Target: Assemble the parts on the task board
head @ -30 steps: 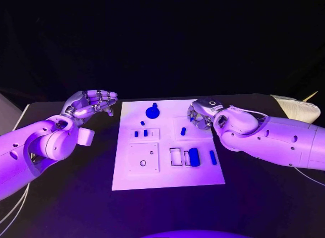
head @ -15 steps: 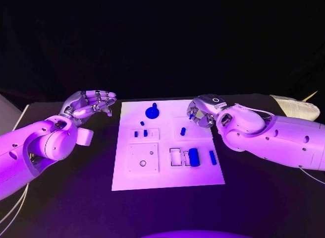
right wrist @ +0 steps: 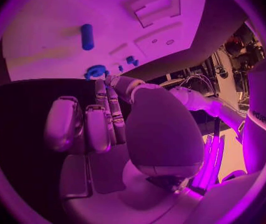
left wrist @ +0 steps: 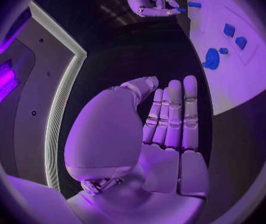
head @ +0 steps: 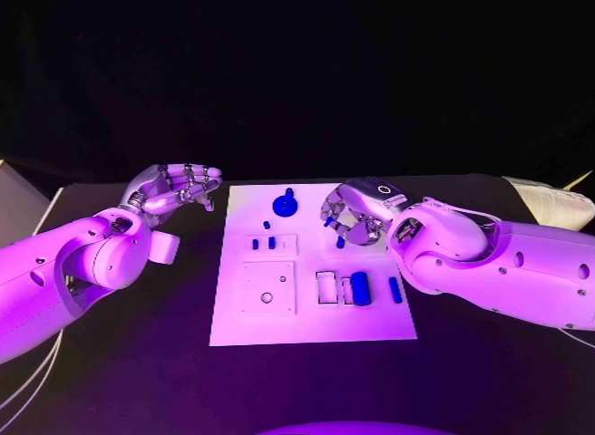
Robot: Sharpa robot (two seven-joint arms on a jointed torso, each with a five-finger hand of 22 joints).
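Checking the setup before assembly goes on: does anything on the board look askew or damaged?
Nothing stands out. The task board lies flat on the table, and the blue parts on it sit in or beside their recesses, none visibly broken.

The task board (head: 311,308) looks like smooth matt plastic. The parts (head: 359,287) on it look like smooth plastic with a slight sheen. The tabletop (head: 141,362) is matt and dark. Both arms have glossy plastic shells; the left hand (head: 178,187) and right hand (head: 354,214) look metallic and shiny.

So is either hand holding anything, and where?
Left hand: nothing. Right hand, over the board, holds a small blue part between its fingers.
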